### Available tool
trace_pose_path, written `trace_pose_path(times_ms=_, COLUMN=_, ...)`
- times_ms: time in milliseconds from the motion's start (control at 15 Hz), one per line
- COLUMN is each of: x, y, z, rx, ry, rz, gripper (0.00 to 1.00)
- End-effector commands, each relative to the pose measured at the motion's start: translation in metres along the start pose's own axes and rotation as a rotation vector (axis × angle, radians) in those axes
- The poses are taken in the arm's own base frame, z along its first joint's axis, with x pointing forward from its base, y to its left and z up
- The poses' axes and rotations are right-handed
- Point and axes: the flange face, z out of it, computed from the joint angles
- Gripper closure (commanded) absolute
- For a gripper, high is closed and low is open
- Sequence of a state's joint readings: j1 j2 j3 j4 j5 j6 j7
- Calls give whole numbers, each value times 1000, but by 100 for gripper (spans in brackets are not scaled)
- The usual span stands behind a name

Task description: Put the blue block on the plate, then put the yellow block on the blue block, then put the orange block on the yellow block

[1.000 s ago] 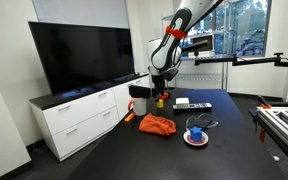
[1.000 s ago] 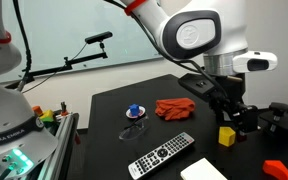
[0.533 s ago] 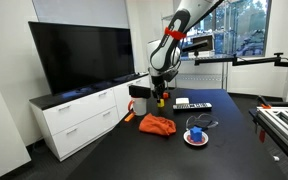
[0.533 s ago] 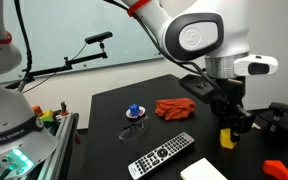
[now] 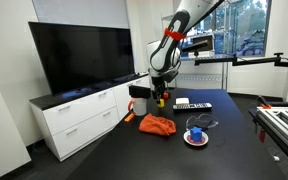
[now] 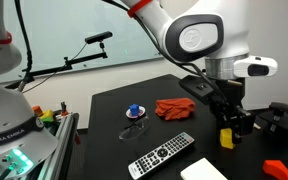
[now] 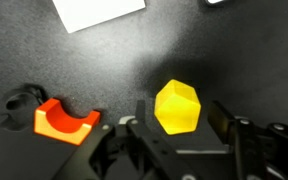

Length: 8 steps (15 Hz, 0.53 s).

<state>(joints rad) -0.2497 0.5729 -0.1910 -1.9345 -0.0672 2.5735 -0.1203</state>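
The yellow block [image 7: 178, 107] rests on the black table between my gripper's [image 7: 182, 113] two fingers. A thin dark gap shows on each side of it, so the gripper is open around it. In an exterior view the gripper [image 6: 227, 130] is low over the yellow block [image 6: 225, 139] near the table's edge. The blue block [image 5: 195, 132] sits on the plate [image 5: 195, 141], far from the gripper, and shows again as the blue block [image 6: 134, 110]. The orange block [image 7: 64, 120], arch-shaped, lies just left of the fingers, also visible as the orange block [image 6: 276, 167].
An orange cloth [image 6: 174, 108] lies between the plate and the gripper. A remote control [image 6: 164, 155] and a white flat object [image 6: 204, 170] lie near the front edge. A white cabinet with a TV [image 5: 84, 55] stands beside the table.
A second ago my gripper was already around the yellow block. It has since closed a little, and its fingers still stand either side of the block. The block has stayed on the table.
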Motion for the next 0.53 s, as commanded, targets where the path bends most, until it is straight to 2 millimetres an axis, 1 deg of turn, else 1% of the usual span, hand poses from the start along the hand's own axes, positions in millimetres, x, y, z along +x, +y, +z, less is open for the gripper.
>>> trace_pose_path(times_ms=0, x=7, y=3, z=-8, rx=14, ry=6, rz=15, gripper=66)
trace_pose_path(times_ms=133, x=7, y=2, z=-9, rx=14, ry=8, rz=11, gripper=81)
trace_pose_path(times_ms=267, x=6, y=0, z=-10, rx=15, ry=8, rz=4, gripper=81)
trace_pose_path(times_ms=400, x=-1, y=-3, z=-18, rx=32, ry=3, rz=-12, gripper=81)
trace_pose_path(times_ms=467, x=-7, y=-7, z=-26, rx=37, ry=17, rz=-33, gripper=81)
